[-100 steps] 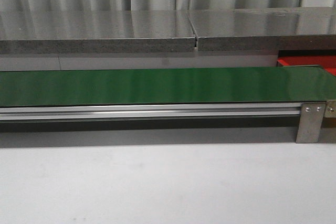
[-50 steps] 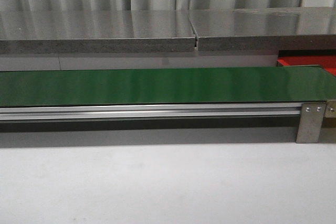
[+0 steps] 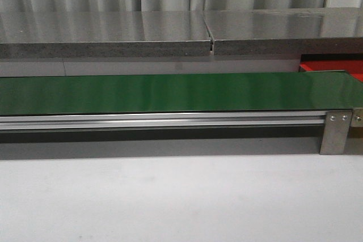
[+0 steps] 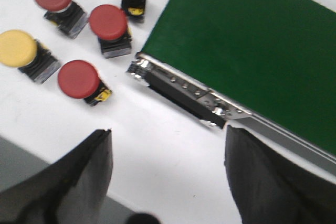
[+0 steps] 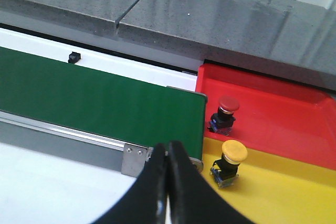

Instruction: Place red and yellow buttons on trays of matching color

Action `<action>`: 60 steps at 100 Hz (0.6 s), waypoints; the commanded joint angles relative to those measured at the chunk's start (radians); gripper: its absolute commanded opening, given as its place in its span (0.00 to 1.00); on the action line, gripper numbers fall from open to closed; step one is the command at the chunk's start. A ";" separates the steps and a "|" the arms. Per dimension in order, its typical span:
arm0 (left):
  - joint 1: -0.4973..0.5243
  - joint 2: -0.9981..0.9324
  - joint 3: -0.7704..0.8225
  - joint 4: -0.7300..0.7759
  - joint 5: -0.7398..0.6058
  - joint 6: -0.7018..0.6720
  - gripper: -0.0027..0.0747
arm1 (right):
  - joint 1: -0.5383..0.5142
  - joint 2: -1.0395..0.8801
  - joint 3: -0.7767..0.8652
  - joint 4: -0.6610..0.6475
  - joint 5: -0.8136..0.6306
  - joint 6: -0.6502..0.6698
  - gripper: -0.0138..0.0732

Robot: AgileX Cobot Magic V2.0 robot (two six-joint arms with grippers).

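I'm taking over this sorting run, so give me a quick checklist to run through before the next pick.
1. Left gripper open and empty: ok.
2. Buttons within its view: three red, e.g. red button, and two yellow, e.g. yellow button, on the white table: ok.
3. Green belt free of buttons: ok.
4. Right gripper shut, holding nothing: ok.
5. Red tray and yellow tray each hold one matching button: ok.

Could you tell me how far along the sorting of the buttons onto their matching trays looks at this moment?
Done: one red button stands on the red tray, one yellow button on the yellow tray. In hand: nothing; the left tool is open and empty, the right tool shut on nothing. Left: three red buttons and two yellow buttons wait on the white table beside the green belt.
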 commanded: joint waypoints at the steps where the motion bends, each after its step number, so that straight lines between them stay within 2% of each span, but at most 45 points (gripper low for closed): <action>1: 0.066 0.021 -0.044 -0.021 0.003 -0.012 0.63 | 0.000 0.007 -0.024 0.008 -0.086 -0.009 0.08; 11: 0.152 0.088 -0.058 -0.054 0.049 -0.012 0.63 | 0.000 0.007 -0.024 0.008 -0.086 -0.009 0.08; 25: 0.215 0.181 -0.081 -0.084 0.063 -0.010 0.63 | 0.000 0.007 -0.024 0.008 -0.086 -0.009 0.08; 60: 0.221 0.393 -0.163 -0.096 0.062 -0.003 0.63 | 0.000 0.007 -0.024 0.008 -0.086 -0.009 0.08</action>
